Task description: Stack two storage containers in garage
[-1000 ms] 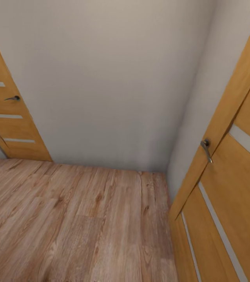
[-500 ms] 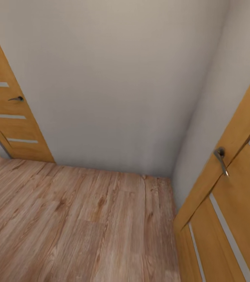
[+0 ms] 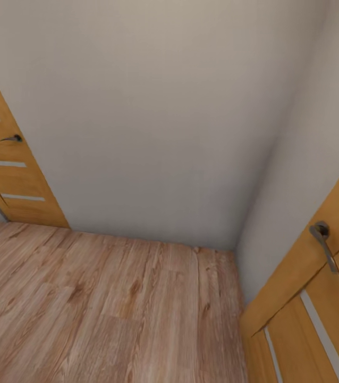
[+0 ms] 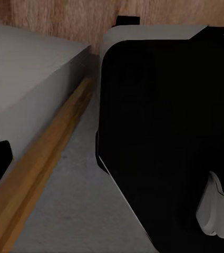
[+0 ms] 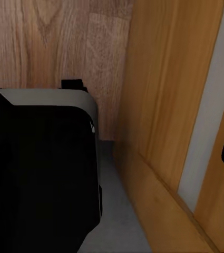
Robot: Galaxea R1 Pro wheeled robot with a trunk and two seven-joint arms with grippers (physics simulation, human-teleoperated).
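Robot is in transit: head view faces a blank white wall [image 3: 153,117] in a corner, w/ light wood plank floor [image 3: 111,308] below. 1 wooden door [image 3: 2,159] w/ pale inset strips and a dark lever handle [image 3: 11,139] sits at far left; a 2nd wooden door [image 3: 318,308] stands just beside the robot on its right, grey lever handle [image 3: 324,246] near the edge of the view.

Neither storage container can be seen from here, so where they lie can't be told; grey concrete-like floor shows beside the base, where the planks end, so by my read the robot is on the way w/ nothing placed yet.

Gripper state: can't tell for either. Left wrist view looks past the robot's dark base [image 4: 164,137] w/ a wooden strip [image 4: 43,158] alongside; right wrist view has the same dark body [image 5: 38,168] right next to the door panel [image 5: 169,95]. No fingertips clearly readable in either.

Risks, as judged: right side is very tight to the door, so turning or driving fwd could clip the panel, frame or handle. Wall is dead ahead, so going straight means a bump. Corner leaves little room to swing the base.

Text/labels: none readable anywhere; no brands or markings.
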